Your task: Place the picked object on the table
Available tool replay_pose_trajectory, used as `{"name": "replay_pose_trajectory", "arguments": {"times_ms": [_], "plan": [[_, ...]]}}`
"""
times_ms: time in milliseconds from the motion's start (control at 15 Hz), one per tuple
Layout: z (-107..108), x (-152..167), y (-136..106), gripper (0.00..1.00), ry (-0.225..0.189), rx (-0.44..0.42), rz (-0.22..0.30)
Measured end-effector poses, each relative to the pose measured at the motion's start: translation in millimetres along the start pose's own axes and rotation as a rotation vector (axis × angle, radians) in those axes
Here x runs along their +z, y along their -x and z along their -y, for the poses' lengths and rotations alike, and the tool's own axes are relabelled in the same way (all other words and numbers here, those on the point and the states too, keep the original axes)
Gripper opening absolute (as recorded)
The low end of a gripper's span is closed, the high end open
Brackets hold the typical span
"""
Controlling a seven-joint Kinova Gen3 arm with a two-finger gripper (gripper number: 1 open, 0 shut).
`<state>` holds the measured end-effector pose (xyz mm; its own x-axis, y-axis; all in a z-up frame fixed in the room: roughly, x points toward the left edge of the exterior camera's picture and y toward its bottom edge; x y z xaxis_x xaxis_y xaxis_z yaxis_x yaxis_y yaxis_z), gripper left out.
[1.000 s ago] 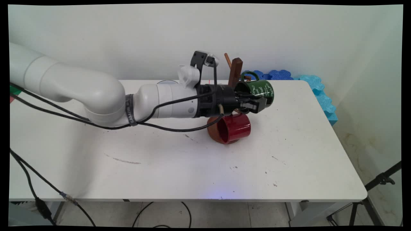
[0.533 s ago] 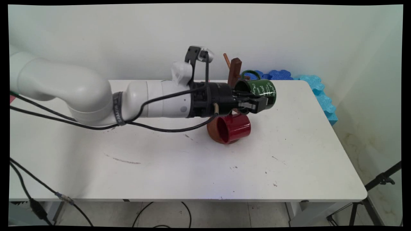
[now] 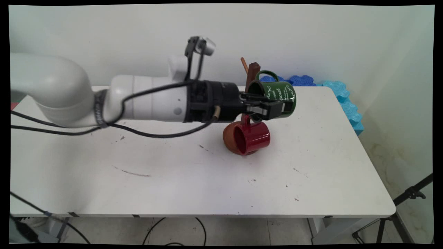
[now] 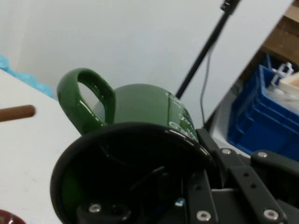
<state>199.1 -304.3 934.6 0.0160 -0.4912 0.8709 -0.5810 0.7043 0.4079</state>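
My gripper point(image 3: 273, 109) clamped on green mug point(image 3: 277, 95), one finger inside rim, other outside wall. Mug held on side, off table point(image 3: 311, 173), mouth toward my wrist, long axis along my arm. Handle point(image 3: 267, 74) up, just beside wooden mug stand point(image 3: 253, 74), peg point(image 4: 16, 113) near handle. Red mug point(image 3: 251, 137) hangs lower on same stand, below my gripper.

Blue foam pieces point(image 3: 341, 95) along white table's point(image 3: 207, 180) far right edge; tripod point(image 3: 398, 214) at lower right.
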Motion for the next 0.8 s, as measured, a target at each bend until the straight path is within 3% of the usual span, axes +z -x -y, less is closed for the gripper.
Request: {"name": "replay_pose_trajectory", "arguments": {"times_ms": [333, 533, 800], "plan": [[-12, -32, -20, 0.0, 0.041, 0.072, 0.035], [-8, -43, -23, 0.0, 0.027, 0.109, 0.074], [2, -63, -29, 0.0, -0.01, 0.142, 0.174]]}}
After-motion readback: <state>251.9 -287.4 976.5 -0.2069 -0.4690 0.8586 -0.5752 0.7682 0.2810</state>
